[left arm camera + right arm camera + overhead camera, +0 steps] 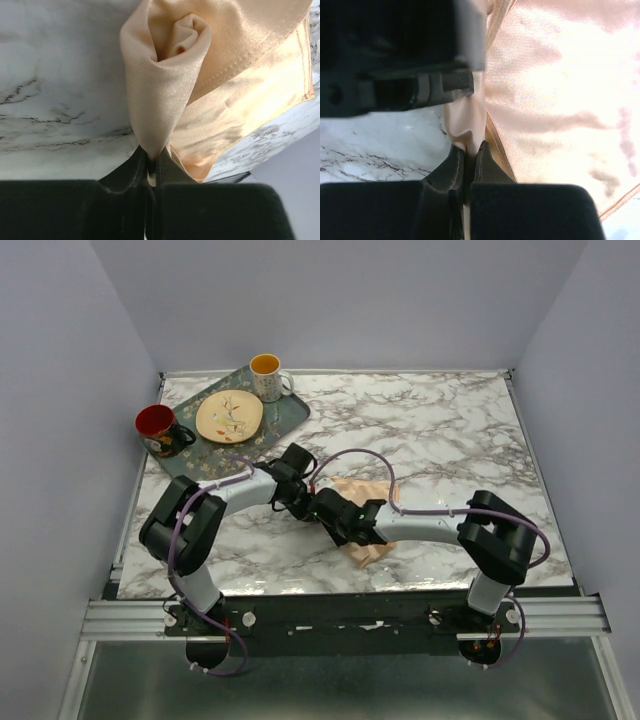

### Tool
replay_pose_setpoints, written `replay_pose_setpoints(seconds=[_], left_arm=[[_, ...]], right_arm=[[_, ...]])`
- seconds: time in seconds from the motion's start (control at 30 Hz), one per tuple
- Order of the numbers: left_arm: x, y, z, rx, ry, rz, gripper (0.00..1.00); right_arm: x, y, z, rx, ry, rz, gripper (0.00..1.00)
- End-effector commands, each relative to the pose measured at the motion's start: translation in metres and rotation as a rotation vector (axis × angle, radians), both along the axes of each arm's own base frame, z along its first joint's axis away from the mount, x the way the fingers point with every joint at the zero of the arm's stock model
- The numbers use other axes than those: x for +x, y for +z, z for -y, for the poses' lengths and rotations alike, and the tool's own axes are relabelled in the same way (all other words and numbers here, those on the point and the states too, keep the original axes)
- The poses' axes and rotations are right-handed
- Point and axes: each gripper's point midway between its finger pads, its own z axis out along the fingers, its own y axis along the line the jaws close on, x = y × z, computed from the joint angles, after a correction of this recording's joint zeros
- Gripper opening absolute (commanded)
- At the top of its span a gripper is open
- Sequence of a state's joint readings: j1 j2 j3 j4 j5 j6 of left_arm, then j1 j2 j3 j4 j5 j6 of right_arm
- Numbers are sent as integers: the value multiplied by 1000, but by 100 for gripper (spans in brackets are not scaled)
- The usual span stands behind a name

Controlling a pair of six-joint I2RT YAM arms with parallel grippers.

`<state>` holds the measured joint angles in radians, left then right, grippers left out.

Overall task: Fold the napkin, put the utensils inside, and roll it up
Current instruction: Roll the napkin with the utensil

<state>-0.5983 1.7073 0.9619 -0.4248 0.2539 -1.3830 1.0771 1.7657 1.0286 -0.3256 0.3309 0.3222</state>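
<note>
The peach-tan napkin [365, 490] lies on the marble table at centre, mostly hidden under both arms. In the left wrist view the napkin [165, 80] is rolled into a tube at its edge. My left gripper [152, 159] is shut on that rolled fold. My left gripper shows in the top view [303, 502] beside my right gripper [333, 510]. In the right wrist view my right gripper [470, 147] is shut on a fold of the napkin [560, 90], with the left gripper's body just above it. No utensils are in view.
A patterned tray [290, 412] at the back left holds a floral plate [229, 416], an orange-lined mug [266, 375] and a red mug [160, 427]. The table's near edge [340, 590] runs just below the napkin.
</note>
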Motion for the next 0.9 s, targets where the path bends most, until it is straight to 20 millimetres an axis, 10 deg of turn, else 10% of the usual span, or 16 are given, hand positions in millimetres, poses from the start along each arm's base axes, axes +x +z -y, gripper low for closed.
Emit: replay_pose_setpoints(seconds=[0.0, 0.27, 0.53, 0.87], left_arm=[[-9, 17, -1, -22, -53, 43, 34], [23, 49, -48, 26, -28, 226, 77], [28, 61, -86, 50, 1, 310, 80], [19, 57, -79, -1, -16, 304, 80]], right_arm=[[-17, -31, -2, 88, 58, -107, 1], [-21, -19, -7, 323, 110, -273, 1], [4, 4, -21, 560, 203, -381, 1], [-5, 16, -33, 673, 418, -581, 1]])
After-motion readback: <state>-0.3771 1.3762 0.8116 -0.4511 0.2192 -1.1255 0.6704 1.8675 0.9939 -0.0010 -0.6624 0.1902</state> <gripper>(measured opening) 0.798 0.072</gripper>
